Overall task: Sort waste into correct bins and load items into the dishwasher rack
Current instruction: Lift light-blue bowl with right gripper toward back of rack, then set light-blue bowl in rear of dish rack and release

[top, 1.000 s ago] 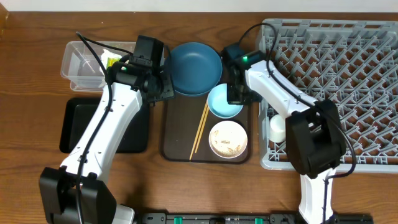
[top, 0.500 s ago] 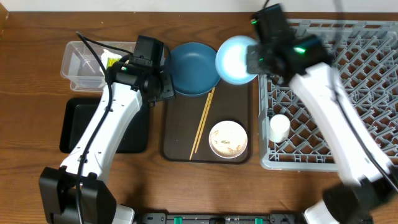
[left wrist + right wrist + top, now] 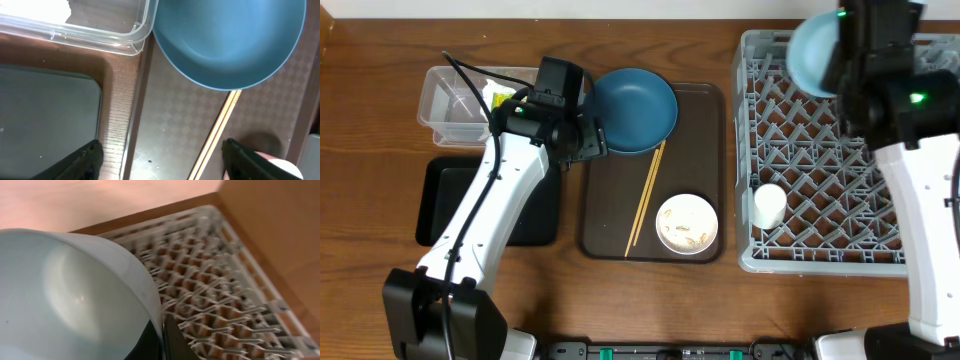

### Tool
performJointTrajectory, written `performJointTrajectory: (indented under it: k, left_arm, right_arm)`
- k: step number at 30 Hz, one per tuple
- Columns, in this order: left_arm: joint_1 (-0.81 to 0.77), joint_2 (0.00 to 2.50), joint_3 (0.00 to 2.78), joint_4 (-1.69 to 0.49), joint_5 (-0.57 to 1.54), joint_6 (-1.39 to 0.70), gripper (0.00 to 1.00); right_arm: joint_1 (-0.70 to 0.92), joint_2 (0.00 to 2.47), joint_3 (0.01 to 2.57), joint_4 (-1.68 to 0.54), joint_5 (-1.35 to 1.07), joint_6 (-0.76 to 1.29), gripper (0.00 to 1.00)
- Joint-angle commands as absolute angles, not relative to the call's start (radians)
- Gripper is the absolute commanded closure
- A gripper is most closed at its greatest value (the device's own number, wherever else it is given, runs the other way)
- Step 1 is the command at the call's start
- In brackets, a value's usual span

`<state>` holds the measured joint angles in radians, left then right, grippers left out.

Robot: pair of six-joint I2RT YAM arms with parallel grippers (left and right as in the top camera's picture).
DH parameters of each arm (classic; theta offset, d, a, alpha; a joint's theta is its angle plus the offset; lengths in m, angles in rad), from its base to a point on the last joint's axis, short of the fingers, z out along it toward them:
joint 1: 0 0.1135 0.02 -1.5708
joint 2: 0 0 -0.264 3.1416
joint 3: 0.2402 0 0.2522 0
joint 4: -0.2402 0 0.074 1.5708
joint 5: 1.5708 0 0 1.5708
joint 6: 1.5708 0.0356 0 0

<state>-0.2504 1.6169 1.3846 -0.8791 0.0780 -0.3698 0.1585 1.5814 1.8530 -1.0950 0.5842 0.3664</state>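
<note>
My right gripper (image 3: 842,50) is shut on the rim of the light blue bowl (image 3: 813,55) and holds it high above the far left part of the grey dishwasher rack (image 3: 840,150); the right wrist view shows the bowl (image 3: 70,295) pinched between the fingers (image 3: 162,337) over the rack (image 3: 215,290). My left gripper (image 3: 162,160) is open and empty above the brown tray's left edge, near the dark blue plate (image 3: 633,110) and the chopsticks (image 3: 646,196). The white bowl (image 3: 687,224) holds food scraps. A small white cup (image 3: 769,206) stands in the rack. The wrapper (image 3: 500,97) lies in the clear bin (image 3: 445,100).
The dark brown tray (image 3: 605,215) carries the plate, chopsticks and white bowl. The shallow black bin (image 3: 435,200) lies left of it, below the clear bin. My left arm stretches over the black bin. Bare wood table shows around everything.
My right gripper lifted the light blue bowl off the brown tray and carried it up and right, over the rack's far left part. The left arm has not moved.
</note>
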Motion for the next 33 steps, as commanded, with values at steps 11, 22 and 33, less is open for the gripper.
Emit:
performJointTrajectory:
  k: [11, 22, 33]
  left_arm:
    - [-0.247, 1.601, 1.398, -0.882, 0.066, -0.376, 0.12]
    - [-0.247, 1.601, 1.398, -0.882, 0.066, -0.376, 0.11]
    - [-0.247, 1.601, 1.398, -0.882, 0.066, -0.376, 0.11]
  right_arm:
    - [0.086, 1.74, 1.858, -0.895, 0.907, 0.153, 0.99]
    - [0.104, 1.939, 1.858, -0.693, 1.003, -0.093, 0.99]
    - [0.179, 2.065, 1.858, -0.493, 1.025, -0.408, 0.99]
